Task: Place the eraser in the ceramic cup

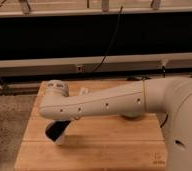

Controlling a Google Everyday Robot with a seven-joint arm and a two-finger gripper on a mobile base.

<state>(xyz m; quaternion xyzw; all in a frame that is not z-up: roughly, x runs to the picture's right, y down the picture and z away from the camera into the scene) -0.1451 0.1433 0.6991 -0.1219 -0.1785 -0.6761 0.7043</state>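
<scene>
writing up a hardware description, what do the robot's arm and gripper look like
The arm is a smooth, rounded cream-white shell with small dark holes along its side and a thin seam ring near its wide end. The gripper is black, below the round end joint, over the left of the light wooden table.

A light wooden table (104,145) of jointed planks fills the lower part of the view and stands on a speckled grey floor (6,120). A small pale object (83,91) sits near the table's far edge, partly hidden by the robot's white arm (104,104), which stretches across the tabletop. The dark hand (56,131) hangs low over the table's left side. A small mark (158,160) shows at the table's near right corner.
</scene>
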